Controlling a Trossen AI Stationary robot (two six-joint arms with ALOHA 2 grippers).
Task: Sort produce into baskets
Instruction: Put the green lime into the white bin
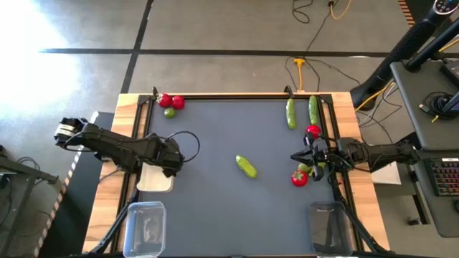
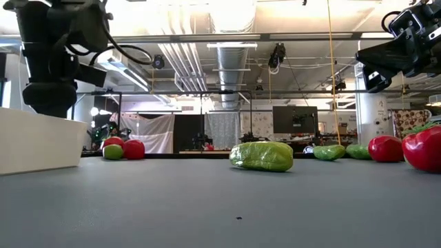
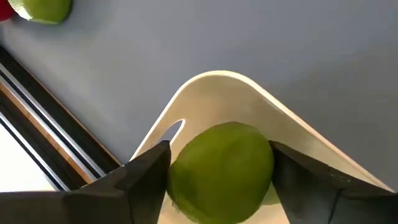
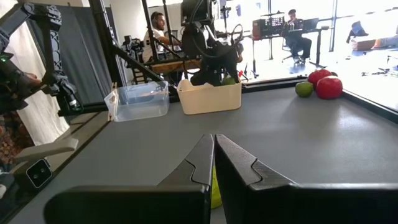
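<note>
My left gripper [image 1: 172,163] is shut on a light-green lime [image 3: 221,165] above the far corner of the shallow white tray [image 1: 153,183] at the table's left. My right gripper [image 1: 295,156] is shut and empty, raised above the table at the right, as the low view [image 2: 375,65] shows. Just beside it lie a lime [image 1: 303,168] and a red piece [image 1: 299,178]. A green cucumber [image 1: 246,166] lies mid-table. Two red pieces [image 1: 172,102] and a lime [image 1: 170,112] lie at the far left. Two cucumbers [image 1: 290,113] and a red piece [image 1: 313,131] lie at the far right. My left gripper pinches the lime between its two fingers, one on each opposite side [image 3: 177,177]. The fingers come from above, pointing down. The lime is lifted clear, above the white tray's rounded corner [image 3: 217,81].
Two clear plastic tubs stand at the near edge, one left [image 1: 145,228] and one right [image 1: 330,226]. A raised rail [image 1: 237,95] frames the dark mat. There is open mat between the middle cucumber and the tubs.
</note>
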